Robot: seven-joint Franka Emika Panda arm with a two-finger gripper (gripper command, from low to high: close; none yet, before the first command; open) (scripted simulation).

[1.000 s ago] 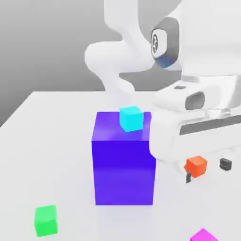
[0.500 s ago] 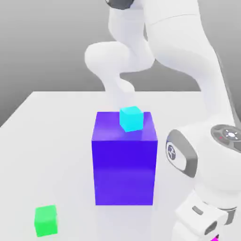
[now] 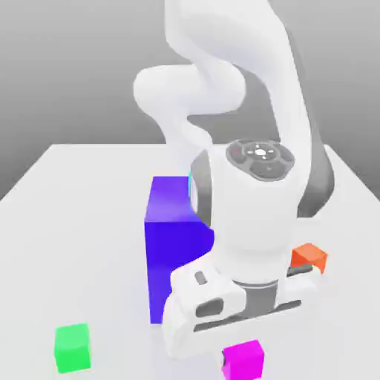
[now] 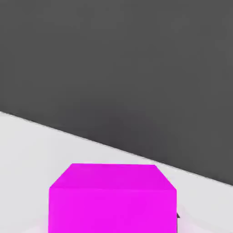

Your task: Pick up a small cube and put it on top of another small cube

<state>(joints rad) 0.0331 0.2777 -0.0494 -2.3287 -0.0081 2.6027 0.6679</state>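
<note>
My arm bends low over the white counter (image 3: pixel 89 193), my hand holding the small plain magenta-pink cube (image 3: pixel 243 361) at the near edge. The hand view shows that cube (image 4: pixel 112 198) close up. The big blue-violet block (image 3: pixel 172 245) stands behind; an orange cube (image 3: pixel 310 257) and a green cube (image 3: pixel 73 347) lie apart.

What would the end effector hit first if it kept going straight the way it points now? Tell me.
Most likely the table: the magenta cube, which sits directly ahead in the hand view and just under the end effector in the exterior view, is already held. Beyond it lies the table. Depth is uncertain.
</note>
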